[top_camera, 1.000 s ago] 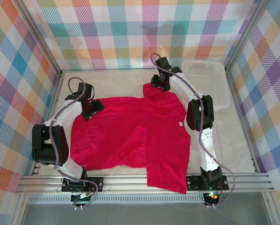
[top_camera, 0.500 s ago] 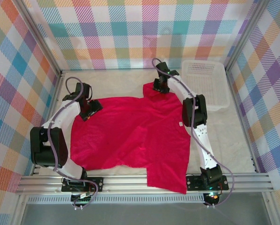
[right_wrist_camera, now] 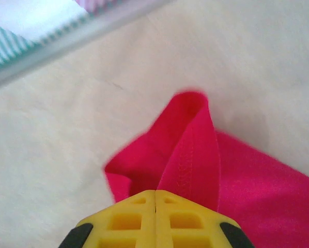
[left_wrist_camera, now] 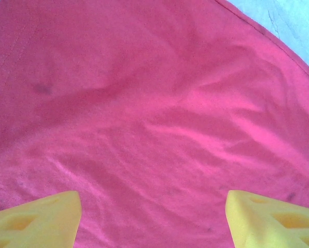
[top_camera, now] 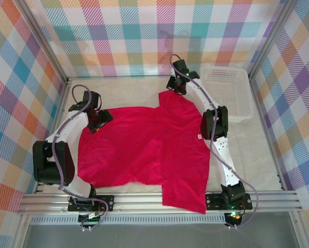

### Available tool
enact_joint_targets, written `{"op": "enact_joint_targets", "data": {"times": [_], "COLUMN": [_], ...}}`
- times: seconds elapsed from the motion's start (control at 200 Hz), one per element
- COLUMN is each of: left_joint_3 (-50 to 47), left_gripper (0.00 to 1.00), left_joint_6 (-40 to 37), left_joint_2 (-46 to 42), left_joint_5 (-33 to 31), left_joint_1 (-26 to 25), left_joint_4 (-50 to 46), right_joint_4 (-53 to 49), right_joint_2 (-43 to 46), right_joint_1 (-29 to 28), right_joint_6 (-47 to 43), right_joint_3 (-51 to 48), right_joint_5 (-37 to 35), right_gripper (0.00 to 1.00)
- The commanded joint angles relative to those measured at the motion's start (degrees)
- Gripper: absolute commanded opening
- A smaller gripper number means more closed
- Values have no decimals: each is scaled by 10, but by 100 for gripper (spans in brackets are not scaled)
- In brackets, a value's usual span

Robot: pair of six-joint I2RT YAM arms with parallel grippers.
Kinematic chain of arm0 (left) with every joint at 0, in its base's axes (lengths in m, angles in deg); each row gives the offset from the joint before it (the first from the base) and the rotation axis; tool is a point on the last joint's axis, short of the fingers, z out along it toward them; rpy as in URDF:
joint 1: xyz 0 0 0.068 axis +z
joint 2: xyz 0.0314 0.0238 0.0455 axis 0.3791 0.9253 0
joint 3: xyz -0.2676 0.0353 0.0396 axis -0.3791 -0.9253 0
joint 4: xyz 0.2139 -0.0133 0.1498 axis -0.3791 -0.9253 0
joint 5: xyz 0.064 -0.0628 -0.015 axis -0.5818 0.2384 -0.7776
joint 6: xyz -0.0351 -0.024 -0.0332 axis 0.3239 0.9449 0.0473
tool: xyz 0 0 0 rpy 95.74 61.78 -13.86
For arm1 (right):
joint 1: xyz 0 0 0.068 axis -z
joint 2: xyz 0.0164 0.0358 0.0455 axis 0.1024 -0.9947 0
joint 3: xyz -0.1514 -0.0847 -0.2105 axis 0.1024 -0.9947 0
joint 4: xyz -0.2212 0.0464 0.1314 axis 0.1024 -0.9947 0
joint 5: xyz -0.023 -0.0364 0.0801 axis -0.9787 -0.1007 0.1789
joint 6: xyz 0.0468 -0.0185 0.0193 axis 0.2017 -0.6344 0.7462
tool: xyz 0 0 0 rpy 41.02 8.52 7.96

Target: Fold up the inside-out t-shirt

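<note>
**A:** Where does the plain crimson-red, short-sleeved soft fabric t-shirt point(top_camera: 144, 150) lie?

**B:** It is spread almost flat on the pale table point(top_camera: 128, 90), between the two arms. Its small white tag point(top_camera: 200, 136) is close to the right arm.

**A:** And the claws?

**B:** The right gripper point(right_wrist_camera: 155, 199) has its yellow fingers pressed tight together on a stitched fold at the shirt's far corner, probably a sleeve hem. The cloth rises from the jaws in a small peak. The left gripper point(left_wrist_camera: 153, 209) is spread wide over the far left corner and grips nothing, with flat red fabric below it. I cannot tell whether it touches the cloth.

**A:** So which step is this?

**B:** I judge it the start of the first fold, with one corner pinched and the other not yet taken.

**A:** What does the next move call for?

**B:** The left claw should drop and pinch its corner. Then both should lift level and carry the far edge over so the cloth does not bunch. The white plastic lattice basket point(top_camera: 229, 88) stands just beside the right arm, so that arm needs to keep clear of it.
</note>
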Motion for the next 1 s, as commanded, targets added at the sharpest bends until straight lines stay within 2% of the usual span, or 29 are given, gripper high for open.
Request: {"op": "enact_joint_targets", "data": {"times": [0.0,0.065,0.13,0.215,0.32,0.465,0.64,0.83,0.995], "left_joint_3": [2,1,-1,4,17,31,91,192,304], "left_gripper": [74,73,73,74,75,75,74,74,73], "left_joint_6": [4,11,14,9,9,30,50,62,62], "left_joint_2": [10,15,13,14,27,68,164,291,388], "left_joint_5": [-18,-17,-8,-10,-17,-6,15,12,6], "left_joint_1": [5,5,5,6,14,46,77,89,107], "left_joint_4": [-1,6,12,9,7,31,45,33,7], "right_joint_4": [27,35,5,-47,-69,-25,31,33,-36], "right_joint_2": [-41,-51,-40,0,76,172,202,110,-33], "right_joint_1": [-2,-1,1,6,5,-9,-14,-5,5], "right_joint_6": [8,0,-7,-13,-22,-29,-20,-25,-52], "right_joint_3": [51,70,76,43,-74,-260,-383,-318,-99], "right_joint_5": [22,44,40,38,32,49,45,38,17], "right_gripper": [20,24,36,40,41,42,43,43,43]}}
